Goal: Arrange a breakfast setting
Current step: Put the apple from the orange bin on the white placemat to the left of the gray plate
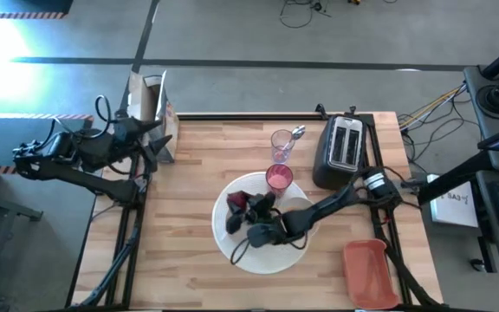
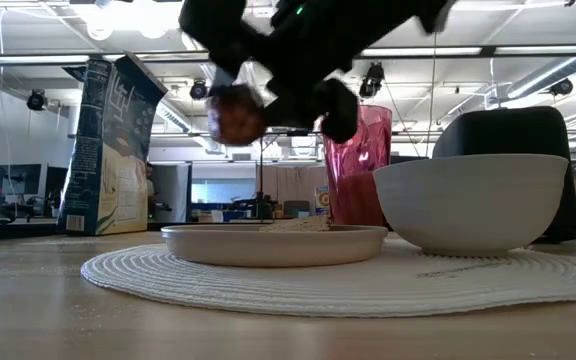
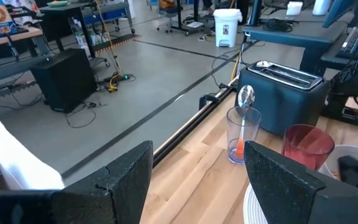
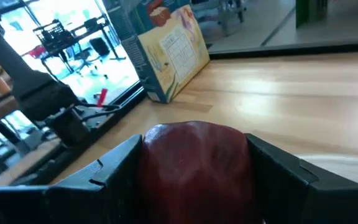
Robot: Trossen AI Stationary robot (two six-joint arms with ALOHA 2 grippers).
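Note:
My right gripper (image 1: 239, 208) is shut on the dark red round fruit (image 4: 194, 165), which hangs above the large white plate (image 2: 273, 243) in the low view (image 2: 236, 115). The plate rests on a round woven mat (image 2: 368, 285). A brown toast slice (image 2: 300, 224) lies on the plate. The small white bowl (image 2: 468, 200) stands on the mat beside the plate, with the translucent pink cup (image 2: 360, 165) behind it. My left gripper (image 3: 197, 186) is open and empty at the table's far left, by the cereal box (image 1: 150, 108). Loose cereal shows in the bowl. My right gripper pinches the fruit's two opposite sides (image 4: 151, 165) between its two fingers (image 4: 114, 171). The arm reaches in from the table's right. The fruit is lifted clear above the plate.
A black toaster (image 1: 345, 147) stands at the far right. A clear glass with a spoon (image 1: 282, 143) stands left of it. An orange-red tray (image 1: 371, 270) lies at the near right. Bare wood shows at the near left (image 1: 180, 260).

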